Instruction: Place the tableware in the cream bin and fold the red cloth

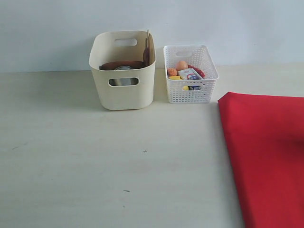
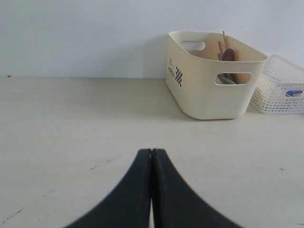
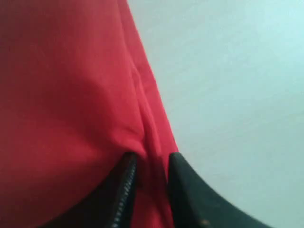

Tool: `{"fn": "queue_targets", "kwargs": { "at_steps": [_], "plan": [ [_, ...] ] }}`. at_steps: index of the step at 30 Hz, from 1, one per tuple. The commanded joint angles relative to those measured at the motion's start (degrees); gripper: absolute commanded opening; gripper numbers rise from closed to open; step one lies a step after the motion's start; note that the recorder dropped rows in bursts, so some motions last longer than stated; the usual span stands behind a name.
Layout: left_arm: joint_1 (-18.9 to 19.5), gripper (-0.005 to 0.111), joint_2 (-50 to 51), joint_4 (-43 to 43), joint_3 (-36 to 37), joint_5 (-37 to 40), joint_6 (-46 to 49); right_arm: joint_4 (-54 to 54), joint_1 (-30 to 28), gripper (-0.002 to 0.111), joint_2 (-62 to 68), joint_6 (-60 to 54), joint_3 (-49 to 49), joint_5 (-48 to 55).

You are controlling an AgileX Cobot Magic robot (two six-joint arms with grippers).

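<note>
1. Bin. It stands upright at the back of the worktop, close to the wall.
- The plate lies tilted inside the bin, across its width.
- The cup sits inside the bin below the plate. Its steel wall also shows through the bin's front handle cut-out.
- The spoon and the chopsticks lean upright in the bin's rear right corner. The chopstick tips rise above the rim.
- Other contents of the bin are hidden by its wall.

2. Basket. It stands just right of the bin with a narrow gap between them, not touching. It holds food items, among them an egg.

3. Cloth. It lies flat on the worktop, right of the bin and forward of it, beyond the basket.
- Its nearest corner lies near the basket's front right foot and apart from it.
- The cloth runs off the right and lower edges of the exterior view.
- It is well apart from the bin.

4. Left claw. The jaws are pressed together with nothing between them. It points toward the bin across bare worktop, well apart from the bin.

5. Right claw. It sits at the cloth's edge, away from the bin.
- The jaws are spread a little.
- One of the fingers stands on each side of a raised ridge of cloth.
- A crease runs from that ridge along the cloth's edge.
- Neither claw appears in the exterior view.
</note>
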Motion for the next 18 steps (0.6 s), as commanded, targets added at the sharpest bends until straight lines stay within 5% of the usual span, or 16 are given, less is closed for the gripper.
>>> {"fn": "queue_targets", "kwargs": {
  "at_steps": [1, 4, 11, 18],
  "plan": [
    [0.1, 0.000, -0.4, -0.5, 0.2, 0.3, -0.3, -0.5, -0.3, 0.053, -5.1, 0.1, -1.3, 0.5],
    [0.1, 0.000, -0.4, -0.5, 0.2, 0.3, -0.3, 6.1, 0.5, 0.051, -10.9, -1.8, -1.1, 0.3],
    [0.1, 0.000, -0.4, -0.5, 0.2, 0.3, -0.3, 20.3, 9.6, 0.001, -17.6, -16.4, 7.0, -3.1],
    [0.4, 0.000, -0.4, -0.5, 0.2, 3.3, -0.3, 19.7, 17.9, 0.000, -17.6, -17.0, 14.5, -5.8]
  ]
}}
